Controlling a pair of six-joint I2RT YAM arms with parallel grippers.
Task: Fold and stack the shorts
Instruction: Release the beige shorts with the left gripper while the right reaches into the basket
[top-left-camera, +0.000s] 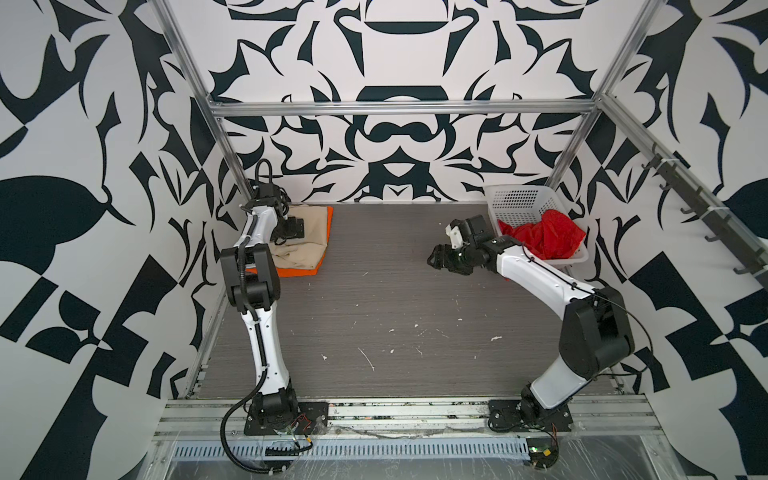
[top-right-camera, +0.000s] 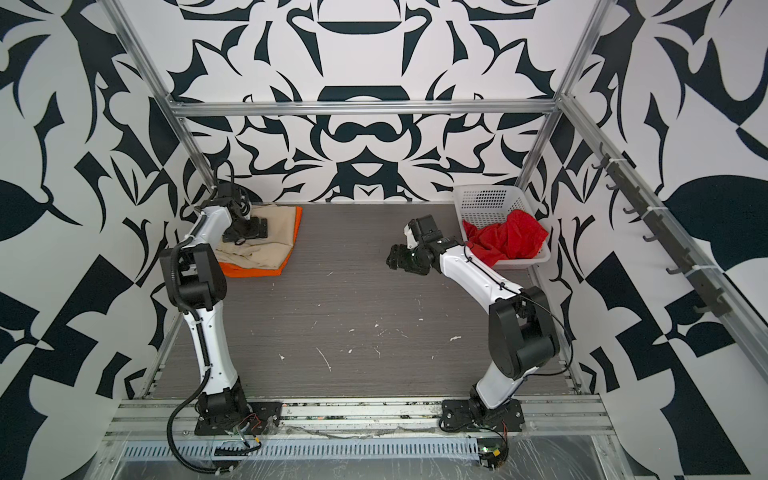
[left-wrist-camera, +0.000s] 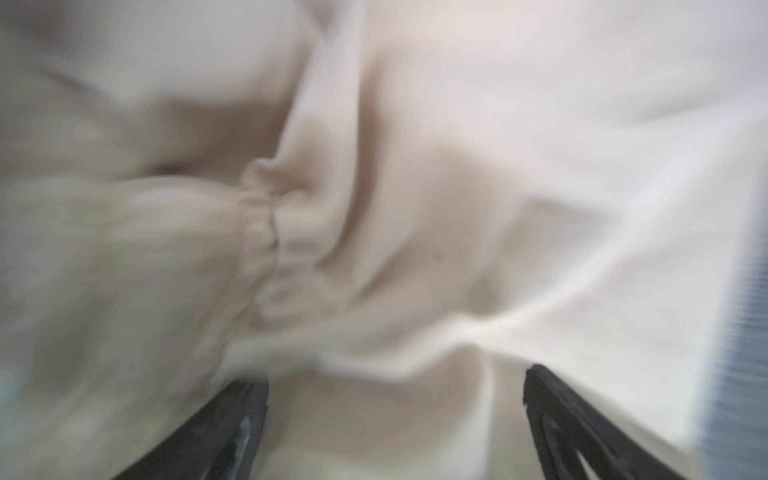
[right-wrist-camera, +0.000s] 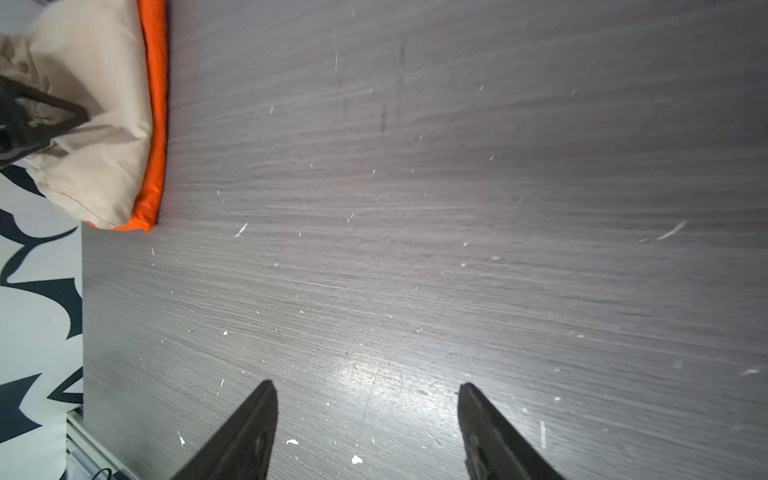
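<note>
Top view: left arm (top-left-camera: 255, 226) overlaps beige shorts (top-left-camera: 313, 237); basket (top-left-camera: 519, 203) far right.

At the table's (top-left-camera: 374, 311) far left corner the upper shorts (top-left-camera: 311, 241) lie on the lower shorts (top-left-camera: 297, 272), under the left gripper (left-wrist-camera: 395, 374); in the far right corner the third shorts (top-left-camera: 548, 237) lie in the basket (top-left-camera: 515, 199), with the right gripper (right-wrist-camera: 366, 385) left of it.

Robotics lab cell: aluminium frame (top-left-camera: 399, 109), patterned backdrop (top-left-camera: 399, 54), bolted-down arms (top-left-camera: 266, 345).
</note>
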